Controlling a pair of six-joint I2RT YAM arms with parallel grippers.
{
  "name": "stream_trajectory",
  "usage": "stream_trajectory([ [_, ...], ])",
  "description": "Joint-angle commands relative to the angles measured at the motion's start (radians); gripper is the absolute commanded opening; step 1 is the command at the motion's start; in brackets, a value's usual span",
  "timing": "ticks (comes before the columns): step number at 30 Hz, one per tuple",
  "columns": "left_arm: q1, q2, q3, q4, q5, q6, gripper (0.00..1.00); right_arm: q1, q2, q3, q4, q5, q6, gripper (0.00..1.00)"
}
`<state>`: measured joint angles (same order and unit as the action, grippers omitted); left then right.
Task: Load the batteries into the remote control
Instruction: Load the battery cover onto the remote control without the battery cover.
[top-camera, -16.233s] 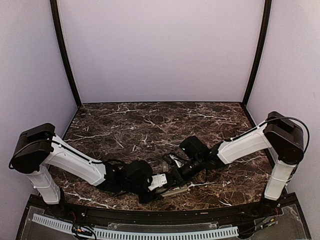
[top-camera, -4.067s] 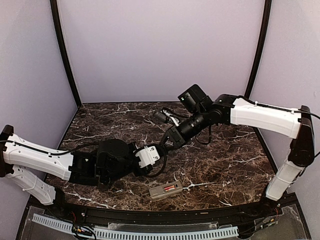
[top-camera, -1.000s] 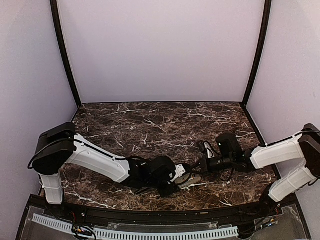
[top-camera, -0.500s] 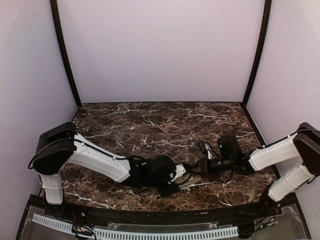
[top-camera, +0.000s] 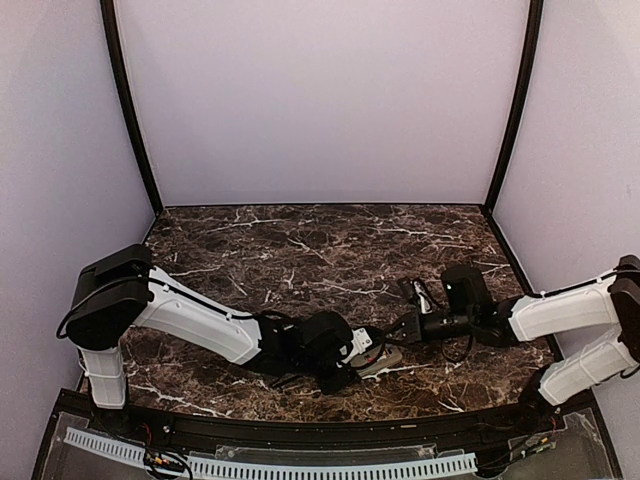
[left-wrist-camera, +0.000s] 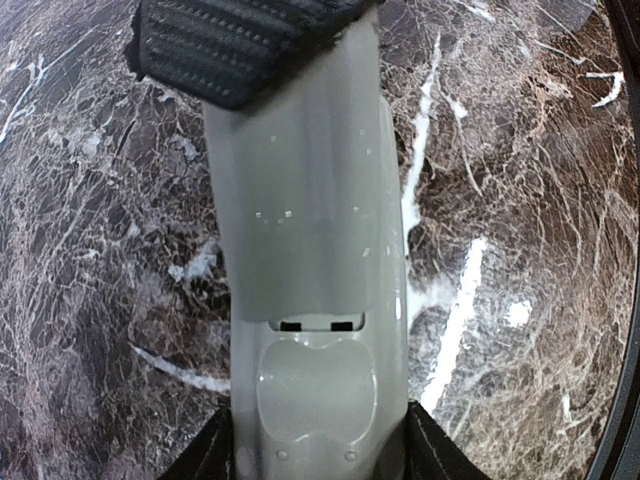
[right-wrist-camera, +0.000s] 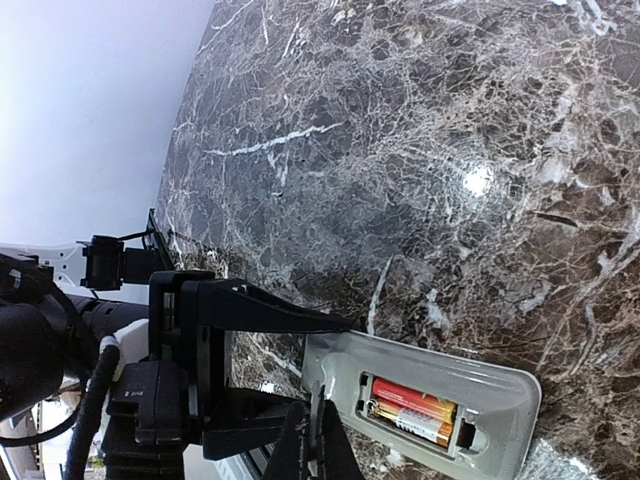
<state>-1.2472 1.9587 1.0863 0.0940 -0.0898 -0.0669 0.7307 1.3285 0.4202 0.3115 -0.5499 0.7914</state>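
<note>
Looking down from above, both arms meet low over the near middle of the dark marble table (top-camera: 300, 250). The left gripper (top-camera: 366, 357) is clamped on the remote control (top-camera: 384, 362), which shows only as a small pale grey sliver. The right gripper (top-camera: 393, 334) points at it from the right, its tips just beside it.

From the left wrist, the remote control (left-wrist-camera: 310, 240) and its battery cover fill the middle as a long, smooth, light grey bar. A cross seam with two small dark slots divides it, and below the seam is a shallow rounded hollow. The right gripper's black ribbed finger pad (left-wrist-camera: 230, 40) holds the cover at the far end, and dark finger parts flank the near end. Whether the bar touches the marble cannot be told.

From the right wrist, the remote shows an open compartment in a light grey shell with rounded corners. The batteries (right-wrist-camera: 410, 405) lie side by side inside, one red fading to orange, the other gold and dark. The left gripper's black fingers hold the remote's left end. The right gripper's own fingers are pressed together, holding the thin grey battery cover nearly edge-on, with its tip at the remote's near edge; contact is unclear.
</note>
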Motion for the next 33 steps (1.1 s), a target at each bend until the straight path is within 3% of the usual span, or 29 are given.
stream_trajectory([
  [1, 0.011, 0.045, -0.002, -0.086, 0.004, -0.004, 0.32, 0.000, 0.026, -0.012, 0.035, -0.006, 0.034, 0.00],
  [8, 0.011, 0.045, -0.002, -0.088, 0.005, -0.005, 0.32, 0.003, 0.152, 0.010, 0.104, -0.037, 0.031, 0.00],
  [21, 0.011, 0.045, -0.001, -0.089, 0.007, -0.005, 0.32, -0.001, 0.080, 0.006, -0.023, 0.060, -0.023, 0.00],
  [33, 0.011, 0.046, 0.003, -0.089, 0.009, -0.005, 0.32, 0.002, 0.163, -0.021, 0.092, 0.039, 0.027, 0.00],
])
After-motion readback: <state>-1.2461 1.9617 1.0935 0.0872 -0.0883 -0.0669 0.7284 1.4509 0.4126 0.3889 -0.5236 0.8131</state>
